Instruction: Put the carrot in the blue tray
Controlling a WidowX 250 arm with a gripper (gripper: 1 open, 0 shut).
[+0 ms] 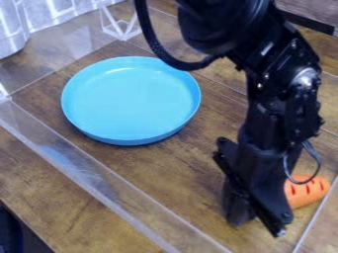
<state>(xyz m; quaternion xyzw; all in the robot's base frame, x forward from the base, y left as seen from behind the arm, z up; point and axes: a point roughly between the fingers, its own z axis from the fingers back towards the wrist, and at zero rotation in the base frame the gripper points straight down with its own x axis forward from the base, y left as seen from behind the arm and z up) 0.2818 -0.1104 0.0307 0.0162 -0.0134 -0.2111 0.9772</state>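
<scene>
The round blue tray [129, 99] lies on the wooden table at the upper left, with nothing in it. My gripper [259, 215] points straight down at the lower right, well away from the tray's rim, with its jaws shut. The small orange carrot [309, 194] sticks out to the right of the black fingers, low over the table. Its near end is hidden behind the fingers, which seem to be clamped on it. Its green leaves are hard to make out.
A clear plastic wall [79, 163] runs diagonally across the table in front of the tray. A clear container [66, 12] stands at the back left. The arm's black cable [165, 49] loops above the tray's far side.
</scene>
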